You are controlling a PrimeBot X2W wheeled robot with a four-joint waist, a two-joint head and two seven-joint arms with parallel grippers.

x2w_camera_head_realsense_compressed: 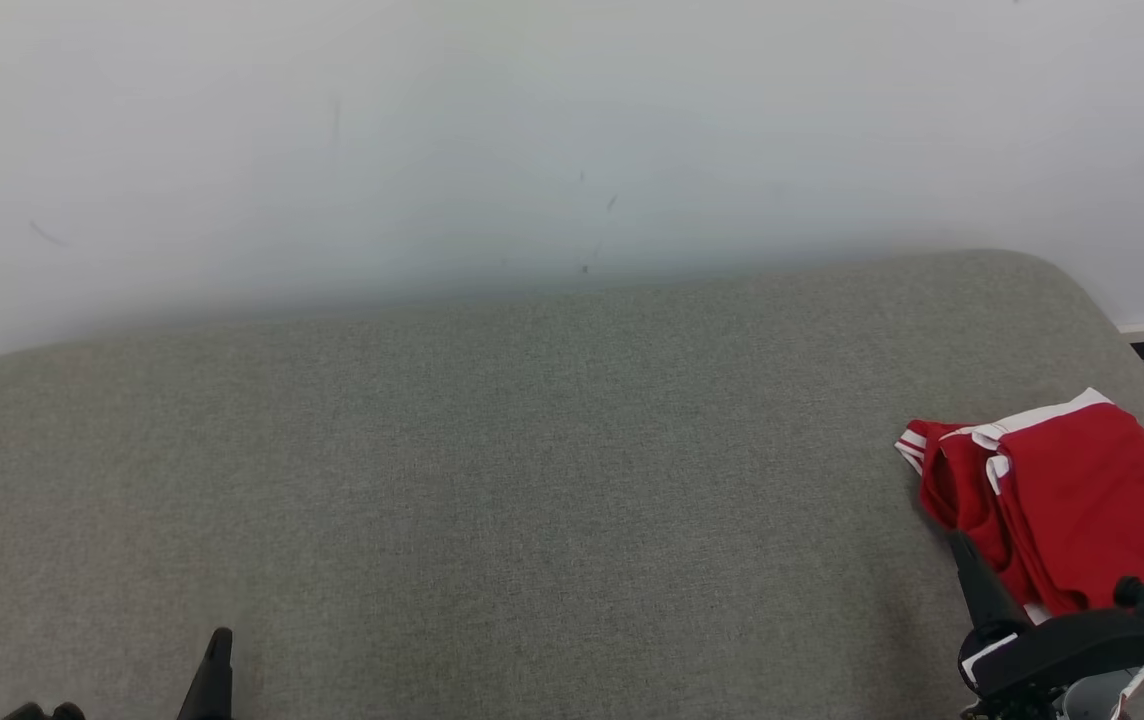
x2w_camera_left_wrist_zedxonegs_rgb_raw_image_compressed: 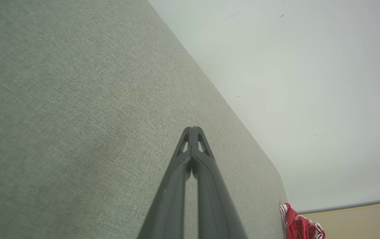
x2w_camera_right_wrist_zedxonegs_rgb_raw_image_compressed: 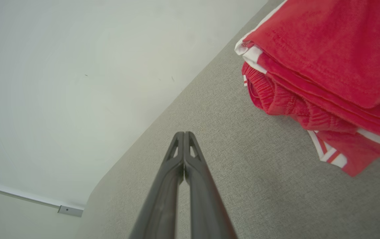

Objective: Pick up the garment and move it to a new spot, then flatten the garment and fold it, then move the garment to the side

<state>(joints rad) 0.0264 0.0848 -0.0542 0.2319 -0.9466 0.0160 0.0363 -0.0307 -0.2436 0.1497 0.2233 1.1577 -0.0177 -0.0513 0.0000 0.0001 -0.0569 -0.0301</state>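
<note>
Both sets of jaws are pressed together, empty — the right set just beside the garment (x2w_camera_head_realsense_compressed: 1082, 490). This red, white-trimmed garment lies folded at the right end of the padded worktop (x2w_camera_head_realsense_compressed: 532, 450). Expect light, soft, limp cloth — pinch through the stacked edge layers.
</note>
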